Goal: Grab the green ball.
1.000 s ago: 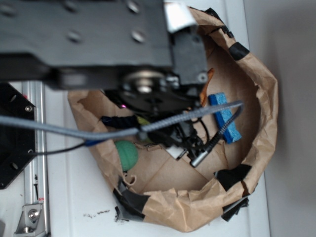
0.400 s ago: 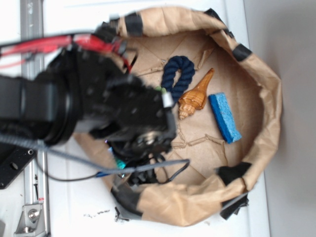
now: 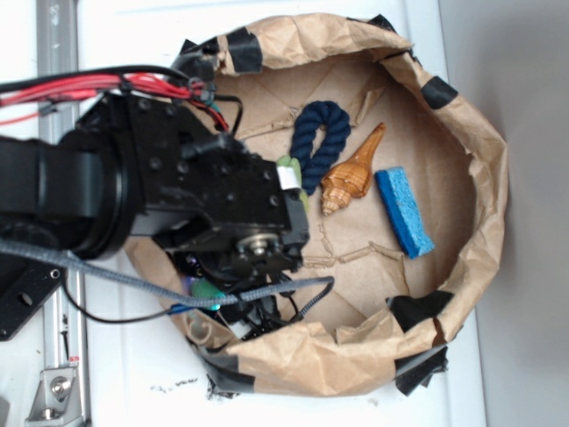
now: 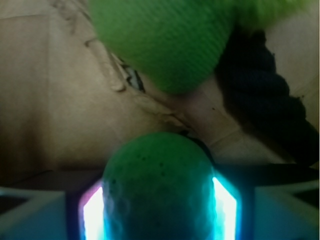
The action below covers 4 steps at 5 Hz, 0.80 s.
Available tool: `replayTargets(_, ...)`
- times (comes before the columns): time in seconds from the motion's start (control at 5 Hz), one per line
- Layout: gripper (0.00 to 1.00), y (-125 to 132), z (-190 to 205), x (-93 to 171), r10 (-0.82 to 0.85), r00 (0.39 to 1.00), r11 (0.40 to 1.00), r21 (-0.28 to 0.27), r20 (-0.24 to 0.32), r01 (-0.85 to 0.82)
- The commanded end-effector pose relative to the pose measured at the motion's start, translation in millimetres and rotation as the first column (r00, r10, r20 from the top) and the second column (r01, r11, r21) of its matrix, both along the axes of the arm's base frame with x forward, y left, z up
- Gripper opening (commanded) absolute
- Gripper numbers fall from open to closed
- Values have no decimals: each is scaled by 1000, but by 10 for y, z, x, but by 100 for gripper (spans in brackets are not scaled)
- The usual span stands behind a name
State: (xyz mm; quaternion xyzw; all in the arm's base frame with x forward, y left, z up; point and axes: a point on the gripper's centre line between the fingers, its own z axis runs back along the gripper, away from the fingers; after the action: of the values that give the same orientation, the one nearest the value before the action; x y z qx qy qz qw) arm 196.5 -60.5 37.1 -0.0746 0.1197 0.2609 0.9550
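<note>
Ball clamped, lift left to do.
In the wrist view the claw (image 4: 159, 210) is clamped on the ball (image 4: 159, 185), pads touching both sides, low in the paper bowl (image 3: 480, 178).

The exterior view looks straight down from above on the brown paper nest (image 3: 480, 160), the arm filling its left half. The wrist view sits low and very close between the fingers, facing across the paper floor. Both share the dark rope (image 3: 320, 142) (image 4: 270, 95).
</note>
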Motion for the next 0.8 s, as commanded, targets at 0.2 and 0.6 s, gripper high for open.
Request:
replayTargets(0.2,0,688,1264,470,49,936,993,85,348,-84)
replayTargets(0.6,0,833,1603,479,-46,890,980,194,454,-49)
